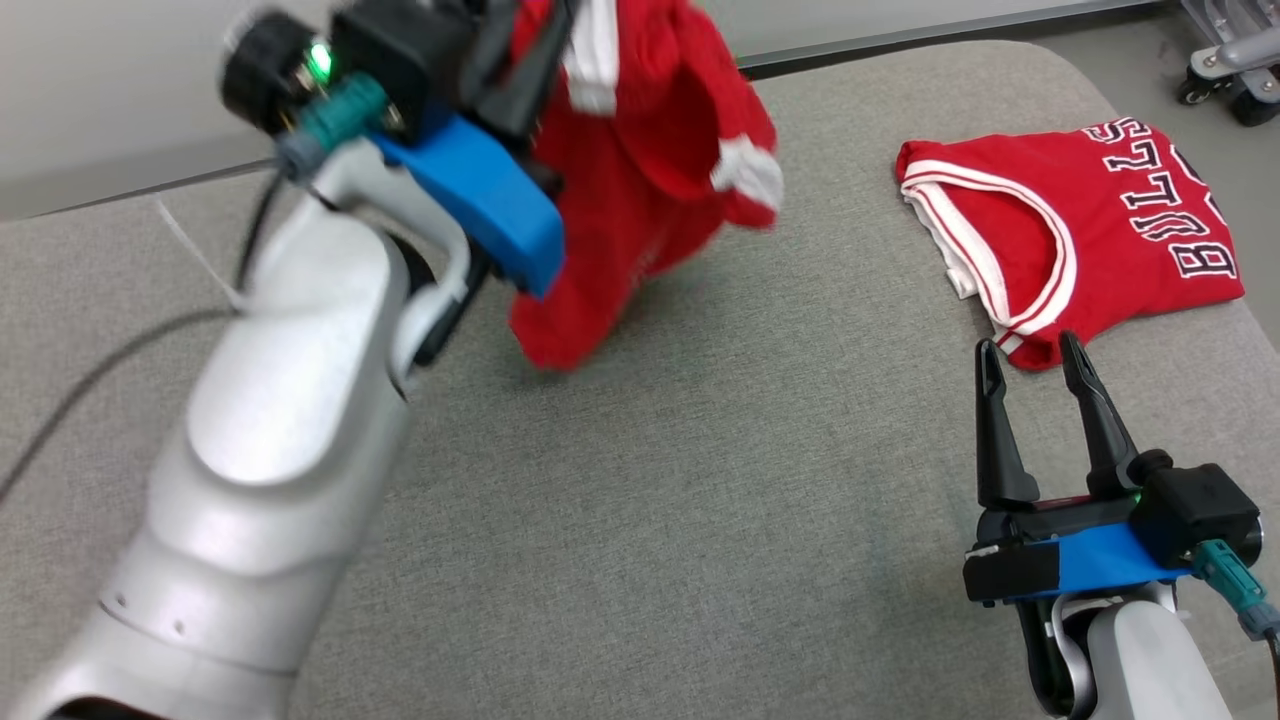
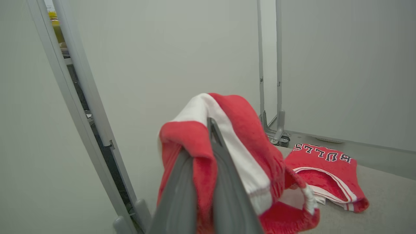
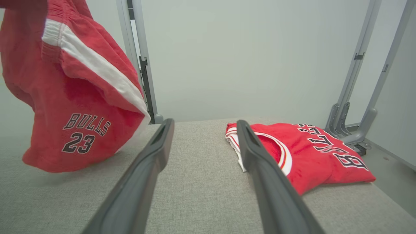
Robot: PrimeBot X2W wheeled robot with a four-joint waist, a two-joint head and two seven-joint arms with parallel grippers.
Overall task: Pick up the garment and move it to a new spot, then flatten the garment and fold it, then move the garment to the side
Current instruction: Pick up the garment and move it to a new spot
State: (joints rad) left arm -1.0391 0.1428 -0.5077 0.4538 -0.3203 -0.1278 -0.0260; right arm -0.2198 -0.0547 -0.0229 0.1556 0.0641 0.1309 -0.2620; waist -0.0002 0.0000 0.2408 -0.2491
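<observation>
The red shorts (image 1: pixel 640 180) hang bunched from the left gripper (image 1: pixel 525 75), which is clamped near the waistband (whether the hem touches the bench (image 1: pixel 700 480) is unclear). To place them well, lower them onto open bench, clear of the folded jersey (image 1: pixel 1100 220). The right gripper (image 1: pixel 1030 345), fingers apart, could catch the free edge.

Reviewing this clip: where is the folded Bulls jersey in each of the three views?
Head view: folded jersey, upper right, flat on the grey table.
Left wrist view: lower right, beyond the hanging red shorts.
Right wrist view: right of centre, middle height.
Shared landmark: the red shorts, left of the jersey in all three views.
</observation>
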